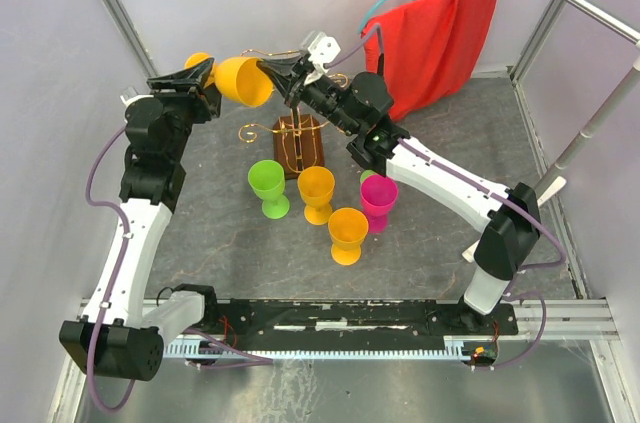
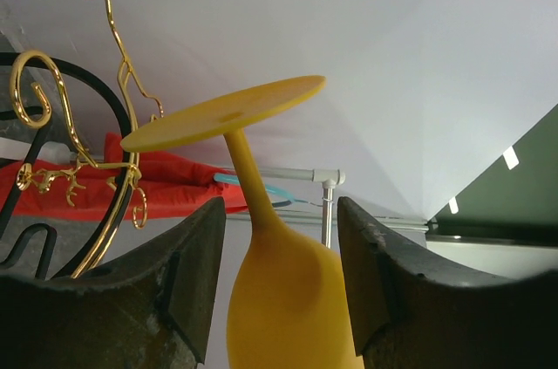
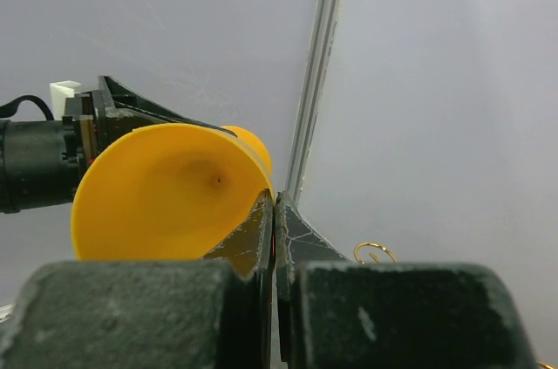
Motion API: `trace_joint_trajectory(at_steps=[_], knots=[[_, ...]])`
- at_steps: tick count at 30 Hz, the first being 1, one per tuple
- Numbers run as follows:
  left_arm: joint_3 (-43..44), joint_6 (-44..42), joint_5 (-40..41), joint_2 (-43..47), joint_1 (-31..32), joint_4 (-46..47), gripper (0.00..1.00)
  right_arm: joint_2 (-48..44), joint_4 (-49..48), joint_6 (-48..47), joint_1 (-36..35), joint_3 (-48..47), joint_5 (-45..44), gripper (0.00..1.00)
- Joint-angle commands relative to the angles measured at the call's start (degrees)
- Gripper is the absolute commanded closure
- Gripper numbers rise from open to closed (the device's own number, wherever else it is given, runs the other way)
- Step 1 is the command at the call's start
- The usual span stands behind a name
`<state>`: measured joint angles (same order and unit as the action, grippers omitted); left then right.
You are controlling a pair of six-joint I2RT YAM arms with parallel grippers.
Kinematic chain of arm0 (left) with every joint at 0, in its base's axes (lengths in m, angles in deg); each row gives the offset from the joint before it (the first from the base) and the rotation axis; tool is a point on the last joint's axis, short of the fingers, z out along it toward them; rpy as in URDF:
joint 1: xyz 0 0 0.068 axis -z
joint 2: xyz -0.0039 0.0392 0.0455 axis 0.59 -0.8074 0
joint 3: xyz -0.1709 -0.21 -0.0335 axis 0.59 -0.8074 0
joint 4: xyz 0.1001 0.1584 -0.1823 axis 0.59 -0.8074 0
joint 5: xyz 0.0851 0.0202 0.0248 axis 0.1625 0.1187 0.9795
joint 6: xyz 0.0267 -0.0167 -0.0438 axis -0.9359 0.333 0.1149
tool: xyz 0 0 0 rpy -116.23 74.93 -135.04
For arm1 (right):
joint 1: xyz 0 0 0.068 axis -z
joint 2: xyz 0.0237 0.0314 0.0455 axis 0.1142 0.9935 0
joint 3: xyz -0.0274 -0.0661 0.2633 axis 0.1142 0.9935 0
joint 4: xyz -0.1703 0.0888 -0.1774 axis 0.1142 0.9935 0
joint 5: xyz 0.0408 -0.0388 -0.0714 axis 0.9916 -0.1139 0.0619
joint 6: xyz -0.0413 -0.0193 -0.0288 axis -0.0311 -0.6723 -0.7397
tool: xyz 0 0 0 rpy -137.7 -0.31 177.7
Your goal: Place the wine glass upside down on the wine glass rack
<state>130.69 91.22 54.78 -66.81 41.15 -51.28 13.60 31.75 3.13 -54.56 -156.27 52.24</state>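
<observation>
A yellow-orange wine glass (image 1: 243, 81) is held on its side in the air above the gold wire wine glass rack (image 1: 296, 133), its foot pointing left. My right gripper (image 1: 277, 78) is shut on the bowl's rim, with the rim pinched between the jaws in the right wrist view (image 3: 275, 201), where the open bowl (image 3: 166, 194) faces the camera. My left gripper (image 1: 205, 83) is open around the bowl near the stem; in the left wrist view (image 2: 281, 212) there are gaps on both sides of the glass (image 2: 288, 299). The rack's scrolls (image 2: 105, 125) show at the left.
A green glass (image 1: 267, 185), two orange glasses (image 1: 316, 188) (image 1: 348, 233) and a magenta glass (image 1: 379, 198) stand upright in front of the rack's brown base (image 1: 303, 158). A red cloth (image 1: 440, 33) hangs at the back right. Frame poles (image 1: 600, 113) line the right side.
</observation>
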Motion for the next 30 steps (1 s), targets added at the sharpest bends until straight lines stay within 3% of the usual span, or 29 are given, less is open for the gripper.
trace_joint_trajectory(at_steps=[1,8,17,20,24,28,30], knots=[[-0.2,1.9,-1.0,-0.7,0.2,3.0,0.41,-1.8,-3.8,0.7,-0.6,-0.9,1.2,0.99],[-0.2,1.9,-1.8,-2.2,0.2,4.7,0.55,-1.8,-3.0,-0.2,-0.8,-0.5,1.2,0.99],[0.1,2.6,-2.5,-4.3,0.2,7.1,0.84,-1.6,-1.8,-1.5,-1.0,-0.7,0.4,0.96],[0.9,0.9,-3.1,-5.1,0.2,7.9,0.90,-2.0,-1.3,-1.7,-0.9,-0.5,0.0,0.84],[2.3,-1.9,-4.0,-7.2,-0.1,10.7,0.97,-3.7,0.9,-3.4,-0.9,0.6,-1.4,0.54],[5.7,-6.5,-6.9,-11.4,-2.4,14.9,0.97,-7.6,5.9,-5.8,-0.9,3.4,-4.2,0.28],[8.0,-9.6,-9.4,-14.1,-4.6,17.2,0.97,-10.0,8.6,-7.4,-0.9,5.2,-6.5,0.22]])
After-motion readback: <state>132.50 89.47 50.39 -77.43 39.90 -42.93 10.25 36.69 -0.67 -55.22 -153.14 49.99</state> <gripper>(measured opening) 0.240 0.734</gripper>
